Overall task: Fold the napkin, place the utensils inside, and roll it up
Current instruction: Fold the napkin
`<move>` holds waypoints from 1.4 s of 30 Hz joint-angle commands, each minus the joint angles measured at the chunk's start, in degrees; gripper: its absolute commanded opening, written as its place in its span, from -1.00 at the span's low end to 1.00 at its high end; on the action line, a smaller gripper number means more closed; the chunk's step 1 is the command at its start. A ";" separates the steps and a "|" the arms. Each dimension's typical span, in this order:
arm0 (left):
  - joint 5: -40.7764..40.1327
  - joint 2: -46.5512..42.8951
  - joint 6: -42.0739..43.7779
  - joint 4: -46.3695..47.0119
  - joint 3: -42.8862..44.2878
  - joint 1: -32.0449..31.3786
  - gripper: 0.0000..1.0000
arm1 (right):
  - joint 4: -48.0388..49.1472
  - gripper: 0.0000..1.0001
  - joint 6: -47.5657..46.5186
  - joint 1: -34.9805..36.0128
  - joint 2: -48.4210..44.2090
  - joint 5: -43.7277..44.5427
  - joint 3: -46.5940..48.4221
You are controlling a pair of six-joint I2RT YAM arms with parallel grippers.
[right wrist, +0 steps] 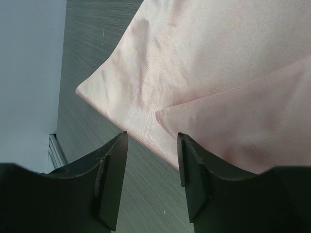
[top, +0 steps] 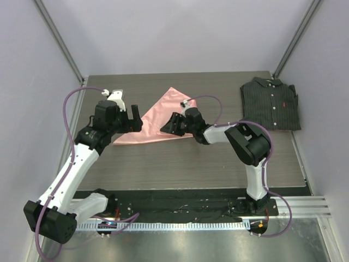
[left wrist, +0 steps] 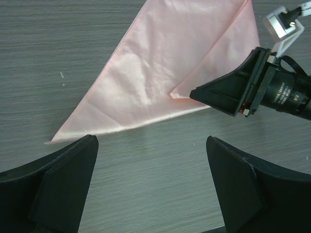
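Observation:
The salmon-pink napkin [top: 155, 123] lies flat on the dark table as a folded triangle, its long edge toward me. One corner flap [right wrist: 233, 111] is turned over onto it, with its tip near that long edge. My right gripper [top: 166, 126] hovers just above that edge. In the right wrist view it [right wrist: 151, 135] is open, with only cloth edge and table showing between the fingers. My left gripper [top: 136, 119] stands wide open and empty at the napkin's left side, over bare table [left wrist: 150, 140]. The utensils are out of view.
A dark pinstriped folded shirt [top: 271, 103] lies at the back right of the table. Metal frame posts rise at both back corners. In the left wrist view the right gripper [left wrist: 228, 92] reaches in over the napkin [left wrist: 160, 73] from the right.

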 commanded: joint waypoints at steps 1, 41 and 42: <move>-4.65 -0.37 -5.42 2.80 -2.30 0.26 1.00 | 3.75 0.10 -3.25 0.56 -5.41 -0.97 0.05; -6.24 5.16 -38.04 32.51 -34.66 23.73 -0.02 | -4.25 0.14 -9.32 -13.24 -39.88 -6.33 -18.68; -5.89 5.51 -37.95 33.99 -34.57 23.90 -0.02 | -4.25 0.13 -9.15 -13.33 -39.88 -6.33 -18.77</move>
